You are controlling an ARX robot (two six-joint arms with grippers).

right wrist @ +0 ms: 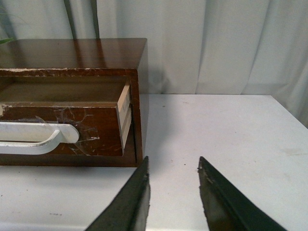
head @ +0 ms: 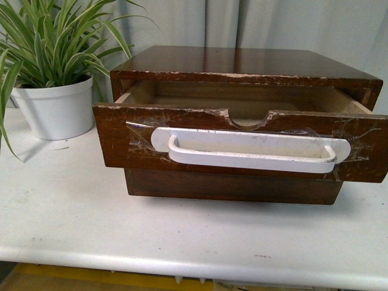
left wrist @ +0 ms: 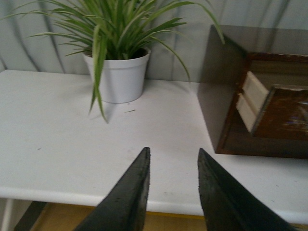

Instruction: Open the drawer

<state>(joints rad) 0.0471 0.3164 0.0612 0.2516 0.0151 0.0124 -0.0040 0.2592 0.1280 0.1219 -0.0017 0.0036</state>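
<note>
We see the cabinet [head: 242, 60] standing on the table [head: 73, 218], its drawer [head: 121, 139] projecting forward from the cabinet, and the potted plant [head: 54, 109] left of the cabinet, slightly behind the drawer front.

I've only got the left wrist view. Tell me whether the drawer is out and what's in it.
Observer: The front view shows the drawer pulled partway out, its front overhanging the plain front below. The part of its inside that shows is bare.
Operator: Describe the handle; I can't see it.
Observer: The white handle runs lengthwise across the drawer front, held on with clear tape. Nothing grips it.
Operator: Report the right tool.
Observer: The right tool is open and holds nothing. It is over the white table, off the drawer's right end.
</note>
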